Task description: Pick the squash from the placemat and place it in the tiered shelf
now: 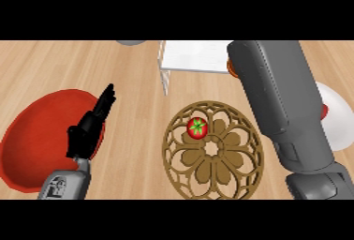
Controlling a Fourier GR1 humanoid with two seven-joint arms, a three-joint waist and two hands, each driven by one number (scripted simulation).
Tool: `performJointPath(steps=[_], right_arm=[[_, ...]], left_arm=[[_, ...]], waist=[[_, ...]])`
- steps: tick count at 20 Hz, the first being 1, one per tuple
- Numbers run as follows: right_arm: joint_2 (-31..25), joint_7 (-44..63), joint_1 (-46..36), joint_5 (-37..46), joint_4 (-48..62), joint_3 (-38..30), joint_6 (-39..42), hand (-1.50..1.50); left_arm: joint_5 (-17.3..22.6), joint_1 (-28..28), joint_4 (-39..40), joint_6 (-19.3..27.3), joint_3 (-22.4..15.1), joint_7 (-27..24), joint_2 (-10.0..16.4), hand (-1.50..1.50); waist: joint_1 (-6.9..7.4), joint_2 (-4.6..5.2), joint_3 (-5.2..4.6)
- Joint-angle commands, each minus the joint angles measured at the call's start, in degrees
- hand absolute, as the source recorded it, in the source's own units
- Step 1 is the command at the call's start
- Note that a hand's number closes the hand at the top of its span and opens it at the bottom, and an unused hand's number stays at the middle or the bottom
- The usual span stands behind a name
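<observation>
The left hand [88,131] rests open at 9 o'clock, fingers straight, over the red plate [34,140]. The right hand does not show, only its forearm [276,93]. The squash [197,128], small, round and red, lies on the placemat [228,161] at its 10 o'clock. It is probably light, stiff and smooth, so best taken around its sides.
</observation>
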Motion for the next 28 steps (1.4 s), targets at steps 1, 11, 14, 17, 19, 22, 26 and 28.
performJointPath(steps=[1,11,14,17,19,22,26,28], right_arm=[[-1.4,-1.62,-4.23,-4.54,-0.2,-1.94,0.9,-1.5],[-2.2,6.63,-1.26,0.35,-19.51,-6.29,-3.12,-1.5],[-4.55,10.73,-0.99,0.69,-27.04,-8.91,5.59,-1.5],[-4.01,13.09,3.56,-2.06,-33.59,-11.19,13.22,-1.5],[-6.19,12.15,7.77,-6.63,-39.18,-13.39,19.14,-1.5],[-5.65,13.91,12.86,-6.81,-48.25,-12.59,27.14,-1.5],[-9.53,10.94,20.4,-13.61,-59.31,-15.99,36.77,-1.5],[-10.05,11.02,23.52,-18.11,-62.94,-18.49,41.91,-1.5]], left_arm=[[1.66,-1.96,1.17,-2.07,1.8,0.91,1.46,0.0],[0.77,-0.22,-0.98,-1.38,0.68,2.17,0.67,0.0],[-0.03,1.09,0.69,-0.17,0.74,-0.85,-0.06,0.0],[0.92,0.3,2.48,-0.38,3.29,-1.56,1.46,0.0],[0.24,2.5,-0.8,-0.2,1.64,-0.49,0.89,0.0],[1.12,3.64,-0.54,-0.69,2.78,-1.2,1.55,0.0],[0.03,2.41,-0.96,1.16,2.42,0.72,0.56,0.0],[0.92,3.78,-2.37,-0.44,2.61,-0.18,1.62,0.0]], waist=[[0.29,0.17,-0.01],[-1.02,-0.43,0.01],[-1.78,-0.62,-0.02],[-2.69,-0.78,0.0],[-3.49,-1.31,0.12],[-3.79,-1.47,0.05],[-5.09,-1.53,0.14],[-4.58,-1.58,0.15]])
